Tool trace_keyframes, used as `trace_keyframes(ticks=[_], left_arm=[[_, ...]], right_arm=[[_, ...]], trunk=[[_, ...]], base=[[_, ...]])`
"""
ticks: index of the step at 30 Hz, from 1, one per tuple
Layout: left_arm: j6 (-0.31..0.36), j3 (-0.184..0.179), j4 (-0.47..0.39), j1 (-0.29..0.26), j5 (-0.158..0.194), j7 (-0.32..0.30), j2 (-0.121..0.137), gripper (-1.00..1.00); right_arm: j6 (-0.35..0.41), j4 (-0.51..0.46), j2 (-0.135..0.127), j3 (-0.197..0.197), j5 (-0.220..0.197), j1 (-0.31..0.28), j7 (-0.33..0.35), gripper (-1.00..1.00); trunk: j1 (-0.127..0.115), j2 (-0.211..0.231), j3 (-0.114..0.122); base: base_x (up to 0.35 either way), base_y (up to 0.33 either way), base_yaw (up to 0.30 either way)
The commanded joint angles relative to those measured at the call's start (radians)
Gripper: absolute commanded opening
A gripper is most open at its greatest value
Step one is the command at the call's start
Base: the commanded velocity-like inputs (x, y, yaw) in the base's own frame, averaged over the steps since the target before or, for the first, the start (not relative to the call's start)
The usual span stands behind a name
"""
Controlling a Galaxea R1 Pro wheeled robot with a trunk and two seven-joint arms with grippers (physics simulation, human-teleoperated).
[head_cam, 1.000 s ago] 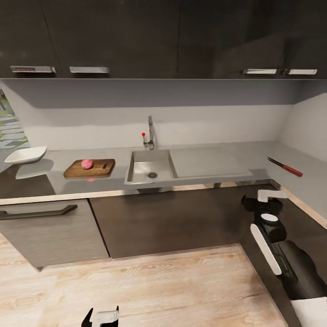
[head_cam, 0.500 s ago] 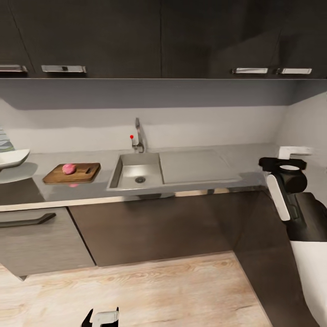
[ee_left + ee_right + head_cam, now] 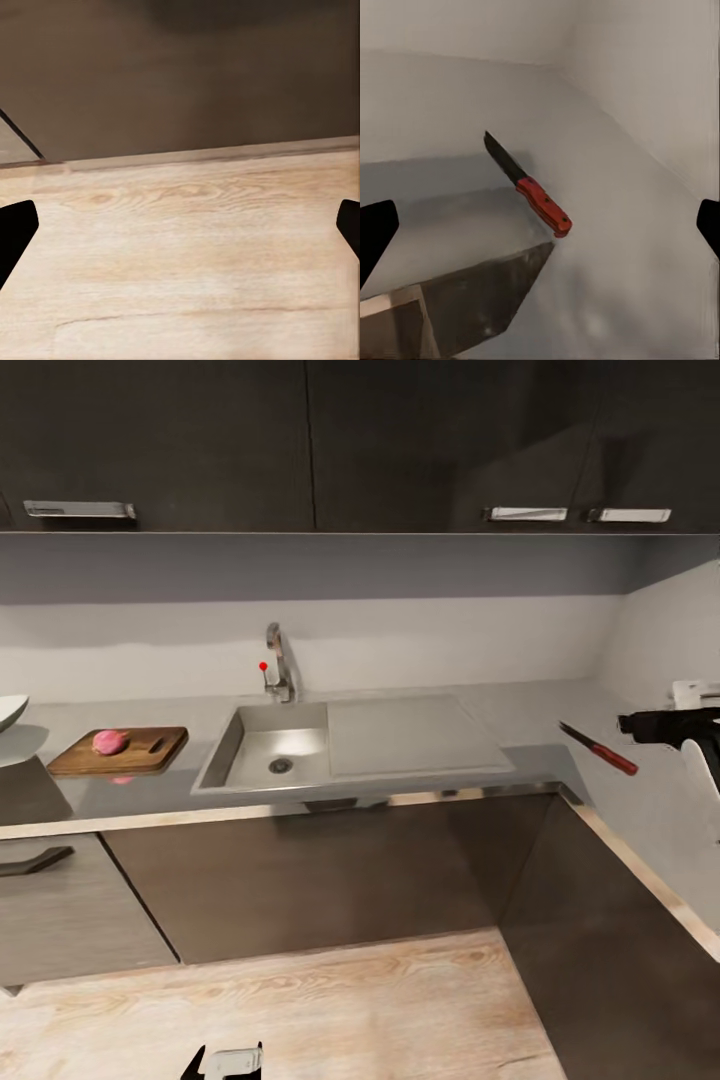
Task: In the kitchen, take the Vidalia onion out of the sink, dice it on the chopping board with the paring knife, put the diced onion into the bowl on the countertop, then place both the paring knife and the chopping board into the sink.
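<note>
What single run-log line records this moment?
onion on chopping board | sink empty | paring knife on countertop | right gripper open, facing knife | left gripper open

Your right arm is raised at the far right of the head view, its black wrist section reaching in from the edge with a white link behind it. The right gripper [image 3: 540,225] has its jaws spread wide: in the right wrist view the two dark fingertips [image 3: 375,232] sit at opposite edges with nothing between them. Your left gripper [image 3: 180,225] hangs low, its black and white body showing at the bottom edge of the head view [image 3: 228,1060]. Its jaws are also wide apart and hold nothing, pointing down.
</note>
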Motion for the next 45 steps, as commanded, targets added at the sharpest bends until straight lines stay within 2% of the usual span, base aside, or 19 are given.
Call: trace_keyframes(ticks=[1,2,3,5,6,7,8,9,11,13,16,18,25,27,31,34,45], left_arm=[[-0.005,-0.008,0.004,-0.002,0.001,0.007,-0.001,1.0],[-0.005,-0.008,0.004,-0.002,0.001,0.007,-0.001,1.0],[-0.005,-0.008,0.004,-0.002,0.001,0.007,-0.001,1.0],[-0.004,-0.008,0.004,-0.002,0.001,0.006,-0.001,1.0],[-0.004,-0.008,0.004,-0.002,0.001,0.006,-0.001,1.0],[-0.004,-0.008,0.004,-0.002,0.001,0.006,-0.001,1.0],[-0.004,-0.008,0.004,-0.002,0.001,0.006,-0.001,1.0],[-0.004,-0.008,0.004,-0.002,0.001,0.006,-0.001,1.0],[-0.004,-0.008,0.004,-0.002,0.001,0.006,-0.001,1.0],[-0.004,-0.008,0.004,-0.002,0.001,0.006,-0.001,1.0],[-0.004,-0.008,0.004,-0.002,0.001,0.006,-0.001,1.0],[-0.004,-0.008,0.004,-0.002,0.001,0.006,-0.001,1.0],[-0.004,-0.007,0.004,-0.002,0.001,0.006,0.0,1.0],[-0.004,-0.007,0.005,-0.002,0.001,0.006,0.001,1.0],[-0.004,-0.007,0.004,-0.002,0.001,0.006,0.001,1.0],[-0.004,-0.007,0.004,-0.002,0.001,0.006,0.001,1.0],[-0.004,-0.007,0.004,-0.002,0.001,0.006,0.001,1.0]], right_arm=[[0.005,0.001,-0.02,0.002,0.005,-0.001,0.047,1.0],[0.007,0.006,-0.045,0.003,0.039,-0.001,0.137,1.0],[0.007,0.008,-0.053,0.003,0.053,-0.001,0.168,1.0],[0.008,0.022,-0.082,0.003,0.126,-0.001,0.3,1.0],[0.007,0.036,-0.099,0.001,0.213,0.0,0.438,1.0],[0.007,0.039,-0.102,0.0,0.236,0.0,0.471,1.0],[0.006,0.043,-0.105,0.0,0.283,0.0,0.532,1.0],[0.005,0.048,-0.108,-0.002,0.349,0.0,0.61,1.0],[0.003,0.05,-0.11,-0.011,0.407,0.0,0.684,1.0],[0.002,0.051,-0.111,-0.034,0.428,0.0,0.718,1.0],[0.001,0.052,-0.111,-0.091,0.444,0.0,0.747,1.0],[0.001,0.052,-0.111,-0.114,0.448,0.0,0.772,1.0],[0.001,0.053,-0.113,-0.127,0.45,0.0,0.875,1.0],[0.001,0.058,-0.118,-0.144,0.45,0.0,0.894,1.0],[-0.003,0.098,-0.127,-0.203,0.45,0.0,0.933,1.0],[-0.029,0.141,-0.131,-0.227,0.453,0.0,0.983,1.0],[-0.055,0.194,-0.174,-0.232,0.455,0.0,1.033,1.0]], trunk=[[0.0,-0.001,-0.001],[0.0,-0.001,-0.001],[0.0,-0.001,-0.001],[0.0,-0.001,-0.001],[0.0,-0.001,-0.001],[0.0,-0.001,-0.001],[0.0,-0.001,-0.001],[0.0,-0.001,-0.001],[0.0,-0.001,-0.001],[0.0,-0.001,-0.001],[0.0,-0.001,-0.001],[0.0,-0.001,-0.001],[0.0,-0.001,-0.001],[0.0,-0.001,-0.001],[0.0,-0.001,-0.001],[0.0,-0.001,-0.001],[0.0,-0.001,-0.001]], base=[[0.027,-0.04,0.0],[0.014,-0.02,0.0],[0.011,-0.016,0.0],[0.006,-0.009,0.0],[0.002,-0.003,0.0],[0.001,-0.002,0.0],[0.001,-0.001,0.0],[0.007,-0.001,0.0],[0.061,0.0,0.0],[0.133,0.0,0.0],[0.236,-0.012,0.0],[0.285,-0.103,0.0],[0.214,-0.105,0.0],[0.031,-0.012,0.0],[0.011,-0.004,0.0],[0.002,-0.001,0.0],[0.038,-0.038,0.0]])
